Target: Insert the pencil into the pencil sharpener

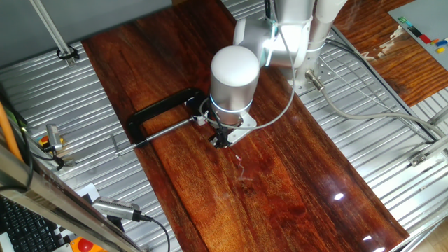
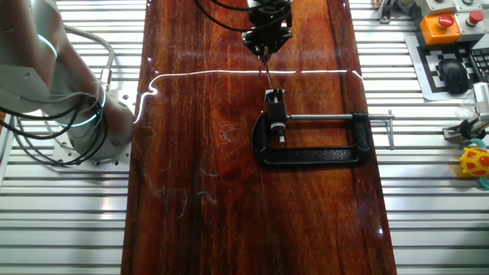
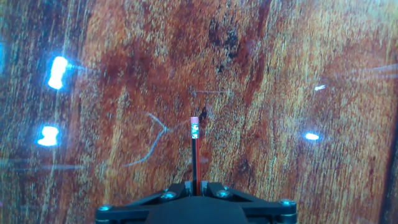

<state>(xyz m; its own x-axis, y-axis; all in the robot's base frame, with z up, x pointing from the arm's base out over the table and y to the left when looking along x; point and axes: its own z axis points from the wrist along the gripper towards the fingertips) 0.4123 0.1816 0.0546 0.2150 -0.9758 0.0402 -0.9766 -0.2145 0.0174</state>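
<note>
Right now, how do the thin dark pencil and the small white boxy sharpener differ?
The thin dark pencil is held in the gripper; the small white boxy sharpener sits gripped in the black C-shaped clamp. The pencil is a long slim stick with an eraser end showing; the sharpener is a stubby block. The pencil is above the wooden board; the sharpener rests on it.

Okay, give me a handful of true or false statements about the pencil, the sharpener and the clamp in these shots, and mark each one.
1. The gripper holds the pencil between its fingers. True.
2. The pencil sharpener sits in the black clamp. True.
3. The pencil lies flat on the wooden board. False: it sticks out from the closed fingers, off the wood.
4. The clamp lies on the metal slats beside the board. False: most of it rests on the board.
5. In the hand view, the pencil's far end carries an eraser. True.
</note>
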